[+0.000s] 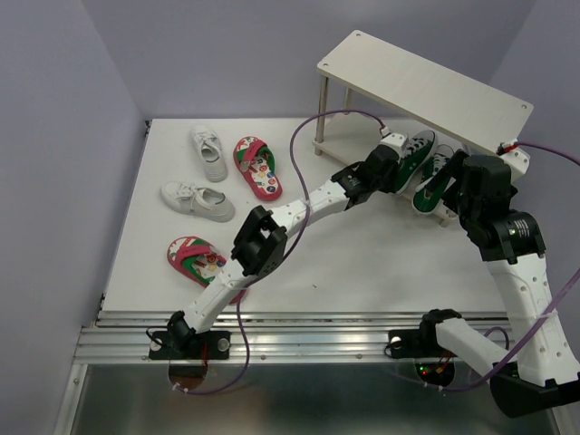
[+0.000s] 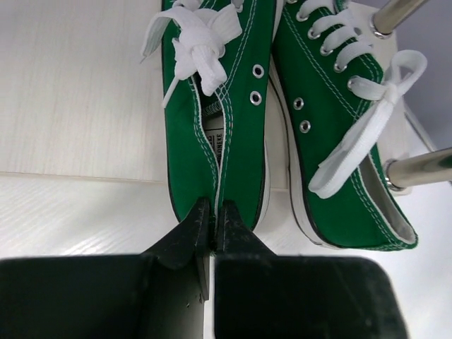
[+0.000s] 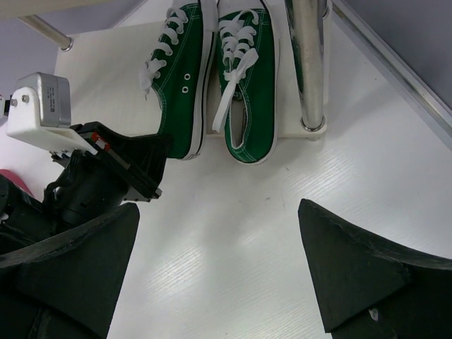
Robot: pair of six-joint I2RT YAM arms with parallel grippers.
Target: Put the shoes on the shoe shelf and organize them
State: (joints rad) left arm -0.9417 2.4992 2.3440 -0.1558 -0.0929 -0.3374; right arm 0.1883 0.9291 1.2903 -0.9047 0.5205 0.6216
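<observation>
Over on the left of the white table point(image 1: 362, 263) four shoes lie loose, well apart from the shelf. The near flip-flop point(image 1: 193, 256), red-pink with a printed insole, sits closest to the arm bases, partly under the left arm point(image 1: 272, 231). Beyond it is the near white sneaker point(image 1: 198, 201), lying crosswise. Further back stands the far white sneaker point(image 1: 209, 152), with the far flip-flop point(image 1: 257, 168) just to its right.

The left arm stretches diagonally across the table toward the far right. There the left gripper point(image 2: 213, 215) has its fingers pressed together, pinching the heel cloth of the left green sneaker point(image 2: 219, 106). That sneaker lies on the lower board of the shoe shelf point(image 1: 426, 86), toe pointing in under the top board and heel hanging over the board's near edge. The right green sneaker point(image 2: 339, 134) lies just beside it, pointing the same way, its white lace trailing over its side and its heel close to a slim metal post point(image 3: 308, 63).

On the right, the right gripper point(image 3: 217, 206) hovers above the table just near of the two green sneakers, its fingers spread wide with nothing between them
</observation>
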